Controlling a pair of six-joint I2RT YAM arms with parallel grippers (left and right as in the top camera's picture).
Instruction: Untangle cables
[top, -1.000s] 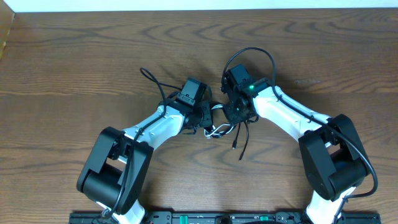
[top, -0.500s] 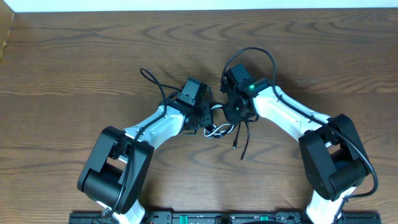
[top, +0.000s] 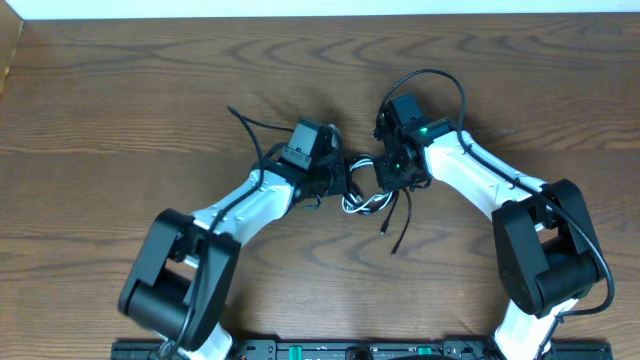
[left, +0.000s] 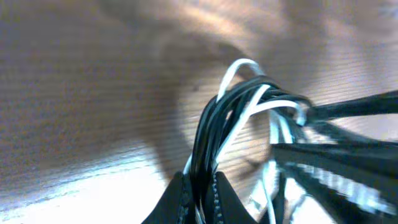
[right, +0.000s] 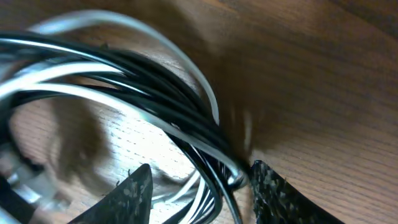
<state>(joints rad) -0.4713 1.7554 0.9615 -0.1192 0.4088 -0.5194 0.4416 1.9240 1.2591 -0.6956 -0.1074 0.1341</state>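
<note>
Left claw (left: 200, 186) pinches cables (left: 214, 118) amid table (left: 74, 93), edges well apart.

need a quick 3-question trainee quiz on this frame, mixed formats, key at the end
1. True or false: the left end effector is shut on the cables.
2. Which cord colours are in the tangle? A) black only B) black and white C) red and white
3. Fill in: the right end effector is ____, with cords passing between its jaws.
Key: 1 true; 2 B; 3 open.
</note>
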